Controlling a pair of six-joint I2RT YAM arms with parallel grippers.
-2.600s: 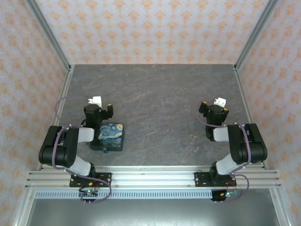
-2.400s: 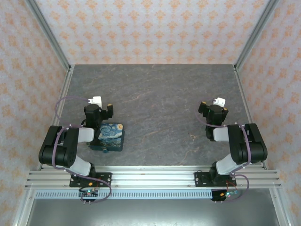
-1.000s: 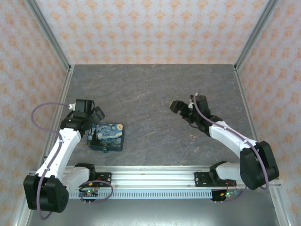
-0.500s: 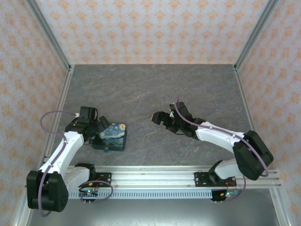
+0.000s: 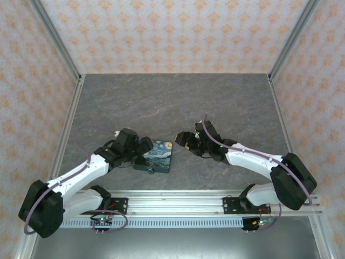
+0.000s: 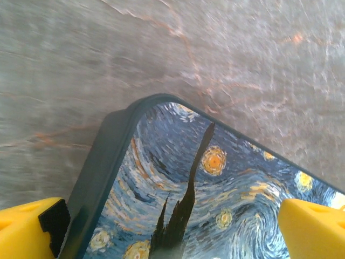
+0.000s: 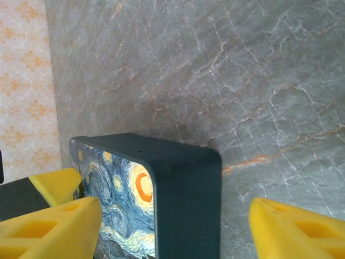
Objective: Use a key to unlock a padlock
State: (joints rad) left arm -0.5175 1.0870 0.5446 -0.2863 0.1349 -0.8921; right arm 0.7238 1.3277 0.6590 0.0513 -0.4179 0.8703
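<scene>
My left pincer (image 5: 141, 153) (image 6: 170, 229) stands apart, its yellow fingers (image 6: 27, 229) spread to either side of a corner of the box (image 5: 157, 157) (image 6: 215, 178). The black pad of one finger sits just beside the box's dark side wall, and I cannot tell whether it touches. The other finger hangs over the lid. My right pincer (image 5: 181, 140) (image 7: 172, 229) is also spread wide. It sits just off the opposite side of the box, with the box's near corner (image 7: 183, 194) between its fingers (image 7: 296, 232) and apart from both.

The box is shut, so its contents are hidden. It is flat and rectangular with rounded corners, and its walls are smooth dark blue-grey. The lid carries a painted night sky: blue swirls, yellow stars, an orange moon and a black cypress shape.

The box lies flat on the worktop (image 5: 188, 97), between my two pincers. The worktop is grey with a stone look and thin rust-coloured veins. Beyond the box, pale walls (image 5: 172, 32) with an orange motif close in the worktop.
</scene>
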